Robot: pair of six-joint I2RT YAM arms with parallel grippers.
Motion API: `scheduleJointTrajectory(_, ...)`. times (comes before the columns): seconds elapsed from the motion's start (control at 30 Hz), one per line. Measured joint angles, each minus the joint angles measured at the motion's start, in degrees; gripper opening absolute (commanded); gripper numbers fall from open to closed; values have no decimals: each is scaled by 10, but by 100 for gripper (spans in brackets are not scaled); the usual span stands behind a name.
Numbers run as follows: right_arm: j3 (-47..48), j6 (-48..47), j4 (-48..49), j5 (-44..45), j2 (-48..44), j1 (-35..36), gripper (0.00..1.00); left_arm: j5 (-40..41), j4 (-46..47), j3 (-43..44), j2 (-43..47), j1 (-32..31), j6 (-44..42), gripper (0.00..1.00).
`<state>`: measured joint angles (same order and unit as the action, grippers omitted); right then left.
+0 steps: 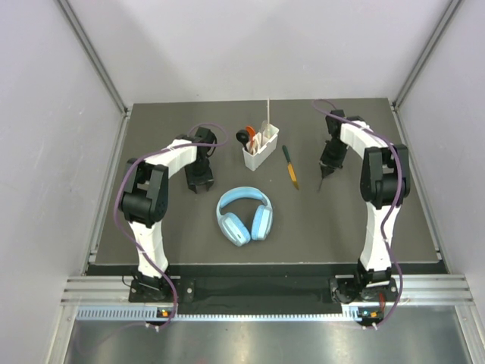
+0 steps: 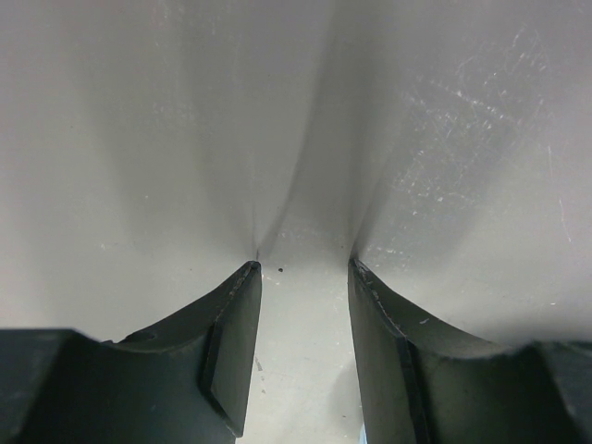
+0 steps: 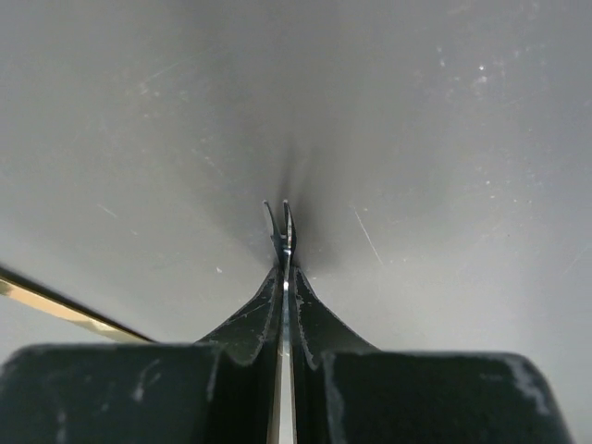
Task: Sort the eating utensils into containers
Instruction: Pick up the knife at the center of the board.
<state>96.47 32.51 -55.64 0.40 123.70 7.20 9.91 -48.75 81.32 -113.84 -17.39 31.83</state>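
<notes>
The white caddy point(image 1: 260, 149) stands at the back middle of the table. It holds an orange-red spoon point(image 1: 253, 137), a black scoop spoon point(image 1: 242, 137), white spoons and a tall thin stick. A knife point(image 1: 290, 167), dark at one end and golden-brown at the other, lies on the mat just right of the caddy; its golden part shows in the right wrist view point(image 3: 55, 310). My right gripper point(image 1: 324, 174) point(image 3: 285, 273) is shut on a thin metal utensil point(image 3: 282, 227), seen edge-on with forked tips sticking out, close above the mat. My left gripper point(image 1: 200, 182) point(image 2: 303, 268) is open and empty, pointing down at the mat left of the caddy.
Light-blue headphones point(image 1: 244, 214) lie on the mat in front of the caddy, between the two arms. The dark mat point(image 1: 341, 227) is bounded by grey walls at the back and sides.
</notes>
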Motion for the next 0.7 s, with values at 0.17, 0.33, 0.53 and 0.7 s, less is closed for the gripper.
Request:
scheduleJointTrajectory(0.17, 0, -44, 5, 10, -11, 19, 0, 0, 0, 0, 0, 0, 0, 48)
scheduleJointTrajectory(0.33, 58, -87, 1, 4, -17, 49, 0, 0, -3, 3, -2, 0, 0, 48)
scheduleJointTrajectory(0.53, 140, -135, 14, 9, -21, 92, 0, 0, -6, 7, -3, 0, -1, 48)
scheduleJointTrajectory(0.7, 154, -165, 43, 17, -34, 128, 0, 0, -6, 7, -3, 0, -4, 48)
